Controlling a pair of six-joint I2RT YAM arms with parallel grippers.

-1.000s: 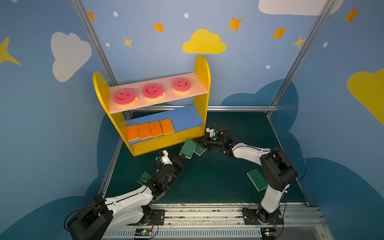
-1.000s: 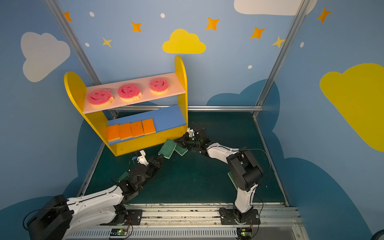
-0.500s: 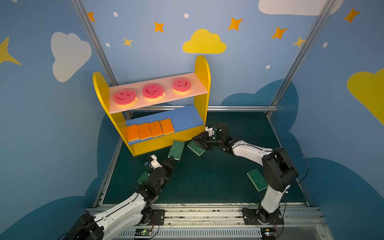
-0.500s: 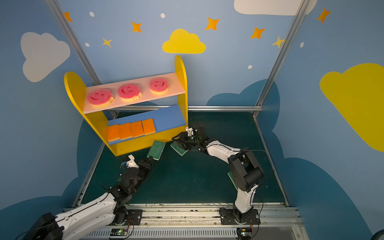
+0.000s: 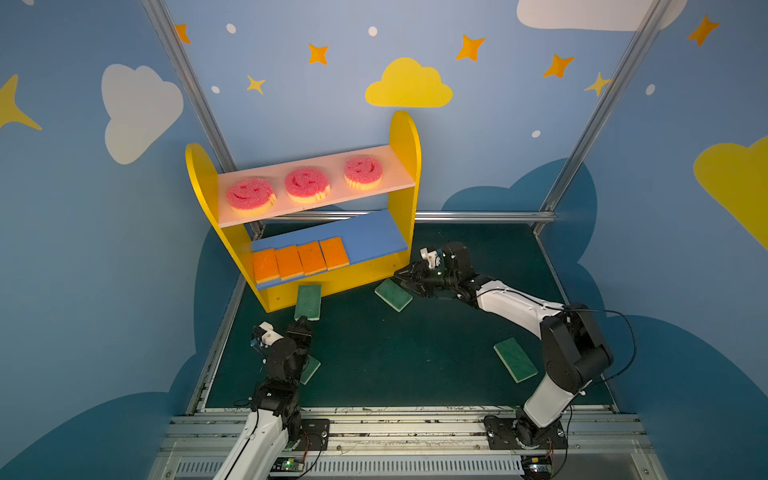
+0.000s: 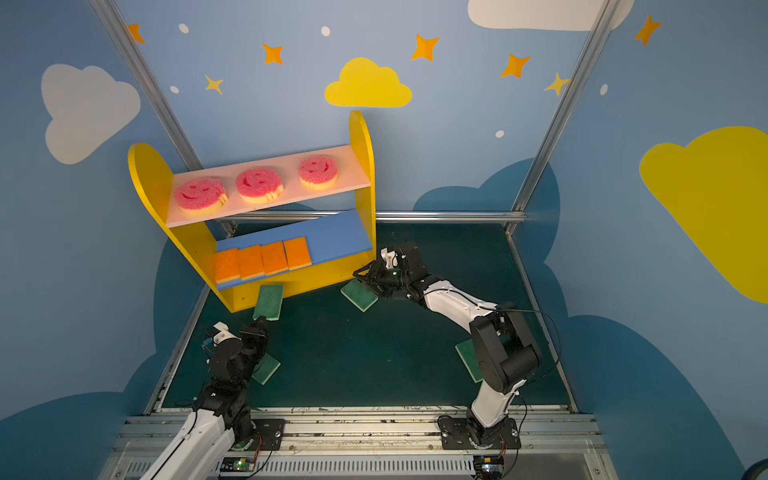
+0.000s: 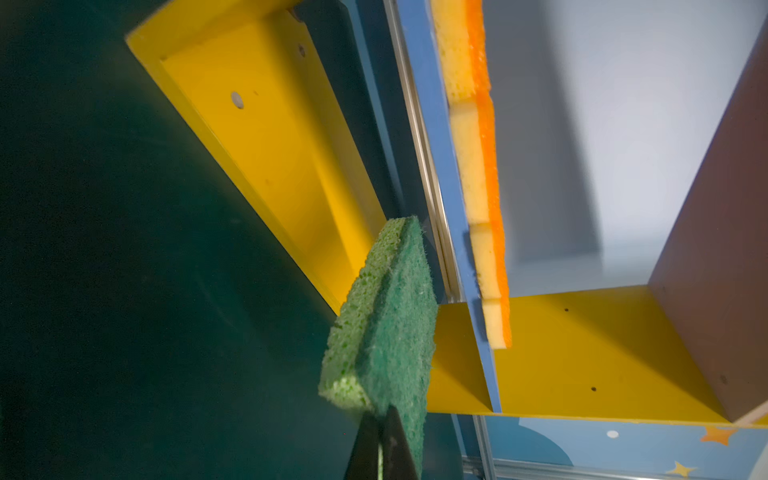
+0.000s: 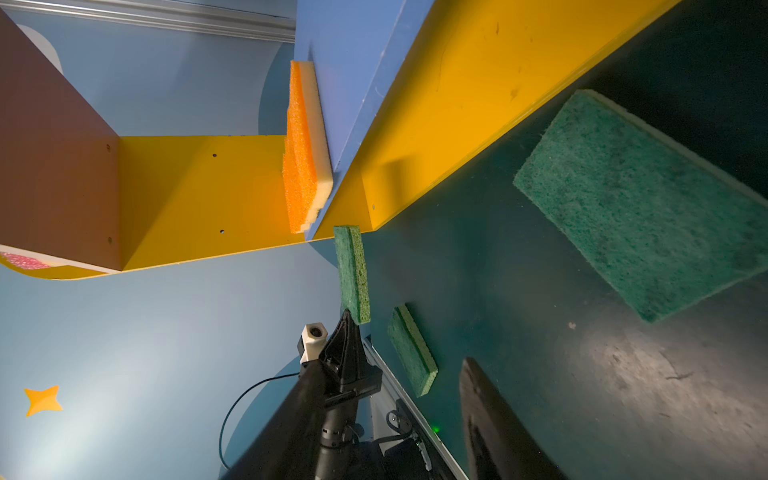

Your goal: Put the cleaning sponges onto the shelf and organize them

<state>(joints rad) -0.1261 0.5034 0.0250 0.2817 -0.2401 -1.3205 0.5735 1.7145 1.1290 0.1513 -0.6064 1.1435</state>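
One green sponge (image 5: 308,301) stood just in front of the yellow base of the shelf (image 5: 405,137), its near end clenched in my left gripper (image 5: 303,321). A second green sponge (image 5: 392,295) lay flat on the mat (image 5: 395,353) by the shelf's right foot. My right gripper (image 5: 404,280) hovered just beside it, fingers spread, grasping nothing. A third green sponge (image 5: 311,371) lay partly under my left arm, and a fourth green sponge (image 5: 515,359) lay near my right arm's base. Three pink smiley sponges (image 5: 306,185) sat on the pink board, and four orange sponges (image 5: 301,259) sat side by side on the blue board.
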